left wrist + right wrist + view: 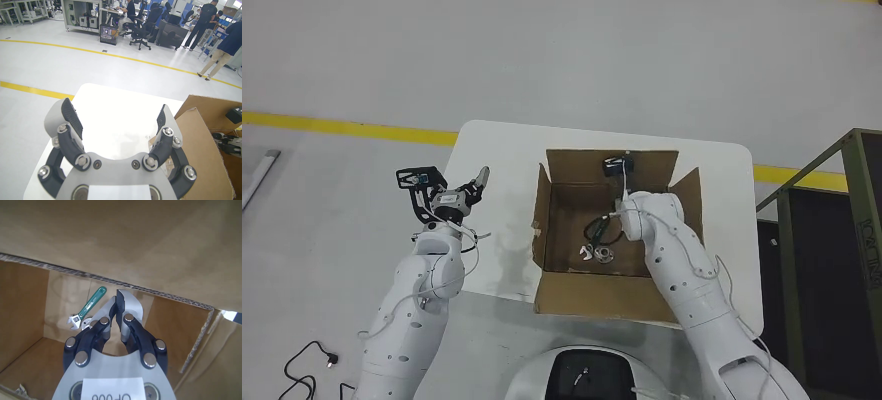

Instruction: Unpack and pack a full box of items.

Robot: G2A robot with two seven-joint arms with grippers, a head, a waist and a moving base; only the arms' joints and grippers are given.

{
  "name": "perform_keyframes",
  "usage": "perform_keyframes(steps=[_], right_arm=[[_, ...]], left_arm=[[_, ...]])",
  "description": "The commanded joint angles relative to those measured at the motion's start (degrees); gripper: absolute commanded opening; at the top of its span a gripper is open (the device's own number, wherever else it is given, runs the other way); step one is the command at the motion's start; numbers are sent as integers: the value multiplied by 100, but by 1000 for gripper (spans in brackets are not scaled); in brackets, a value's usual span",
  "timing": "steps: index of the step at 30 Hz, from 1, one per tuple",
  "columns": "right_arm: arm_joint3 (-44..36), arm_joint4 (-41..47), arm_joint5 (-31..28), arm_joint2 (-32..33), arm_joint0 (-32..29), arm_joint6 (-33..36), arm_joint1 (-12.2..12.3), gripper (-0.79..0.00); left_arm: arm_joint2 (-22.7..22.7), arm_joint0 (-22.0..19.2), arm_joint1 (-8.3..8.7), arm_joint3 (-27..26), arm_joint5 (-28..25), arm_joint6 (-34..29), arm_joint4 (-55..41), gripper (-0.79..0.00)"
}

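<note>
On the counter [502,150] mid-frame, your right gripper [116,298], closed empty, sits in the box [592,295], likely for the wrench [87,309]; left gripper [114,106] spread wide, empty.

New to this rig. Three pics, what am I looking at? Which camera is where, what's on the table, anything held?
It is a two-armed robot at a white table. The top view looks down from a camera above its arms. The other two pictures come from cameras on the wrists, so each shows that arm's own claw up close. On the table stands an open cardboard box. The left claw hangs open over the table beside the box, holding nothing. The right claw is down inside the box, shut, with nothing between its pads. Inside the box lies a wrench with a green handle, and a small silver round part beside its head, partly hidden.
</note>
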Motion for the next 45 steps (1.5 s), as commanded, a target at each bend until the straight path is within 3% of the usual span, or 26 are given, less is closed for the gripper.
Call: perform_keyframes(steps=[1,10,19,22,25,40,42,45], right_arm=[[-393,-82,-90,-61,-229,234,14,-785],[-1506,-388,-375,-143,-1066,812,86,-785],[-1269,-413,-501,-98,-1336,694,112,-782],[-1109,-380,-499,-139,-1284,632,96,-613],[-956,-326,-546,-212,-1220,609,75,-502],[-260,-224,-519,-407,-1015,297,-3,-443],[-181,-212,-506,-430,-1009,222,-13,-477],[-89,-214,-465,-484,-1001,131,-31,-468]], left_arm=[[0,0,0,0,0,0,0,0],[0,0,0,0,0,0,0,0],[0,0,0,0,0,0,0,0],[0,0,0,0,0,0,0,0],[0,0,0,0,0,0,0,0],[0,0,0,0,0,0,0,0],[0,0,0,0,0,0,0,0],[0,0,0,0,0,0,0,0]])
